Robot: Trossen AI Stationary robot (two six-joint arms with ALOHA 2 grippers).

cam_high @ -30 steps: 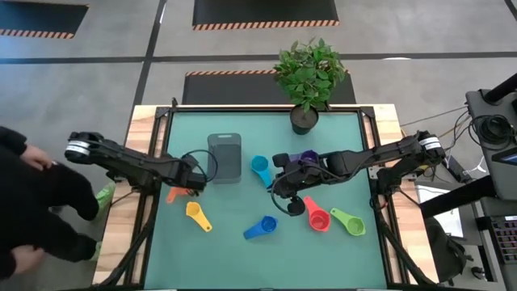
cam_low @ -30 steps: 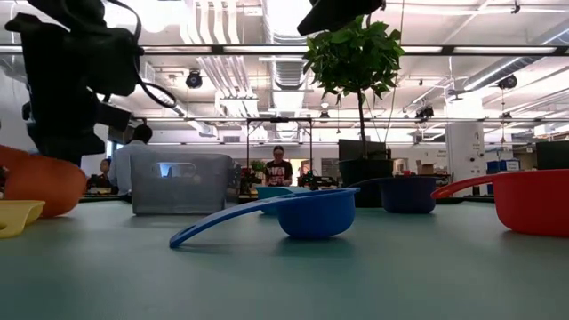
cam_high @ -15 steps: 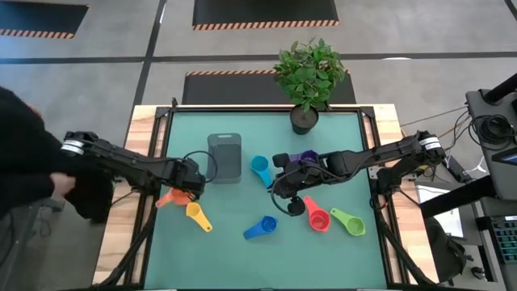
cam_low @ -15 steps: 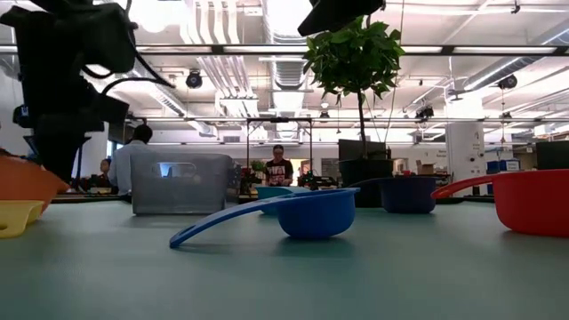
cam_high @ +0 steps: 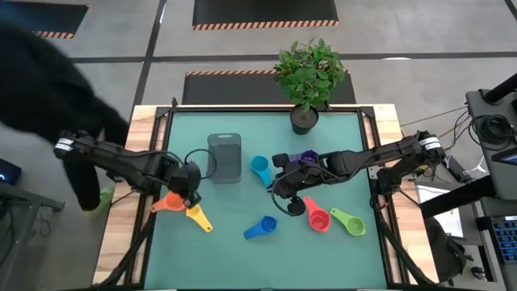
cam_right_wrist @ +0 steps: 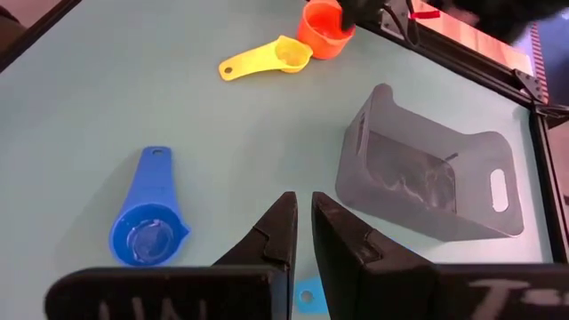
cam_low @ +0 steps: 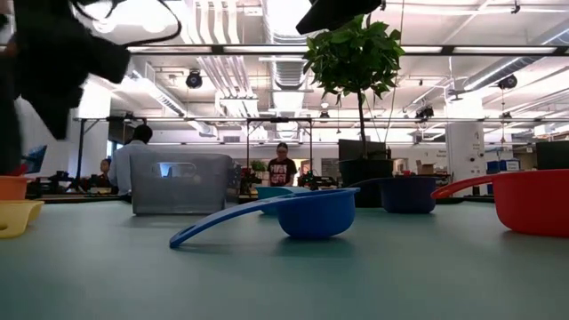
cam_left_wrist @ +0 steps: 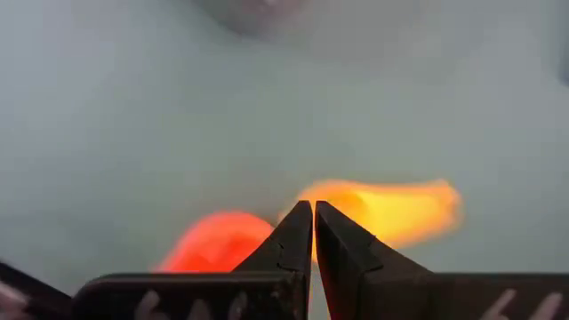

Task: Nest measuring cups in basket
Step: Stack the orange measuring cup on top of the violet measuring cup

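Since a second ago my left gripper (cam_high: 191, 192) has slid away from the basket (cam_high: 224, 157) toward the near edge of the bench, and the orange cup (cam_high: 171, 202) has gone with it — it now lies touching the yellow cup (cam_high: 196, 213), both on the basket's left and nearer the front edge. My left fingers are pressed together; in my wrist view they close above the yellow cup, but I cannot tell whether they pinch the orange cup's handle. The dark figure at the left (cam_high: 48, 89) has moved in over that arm's base.

My right gripper (cam_high: 281, 187) has not shifted: it hangs to the right of the basket, fingers nearly together, holding nothing I can see.

The cyan cup (cam_high: 261, 170) sits just right of the basket, the purple cup (cam_high: 305, 158) beyond it, the blue cup (cam_high: 261, 228), red cup (cam_high: 317, 216) and green cup (cam_high: 349, 221) farther right and forward. The basket holds no cup.

The green bench (cam_high: 339, 137) carries a potted plant (cam_high: 308, 77) at its back edge — behind it, a bright hall with people (cam_low: 281, 167) standing.
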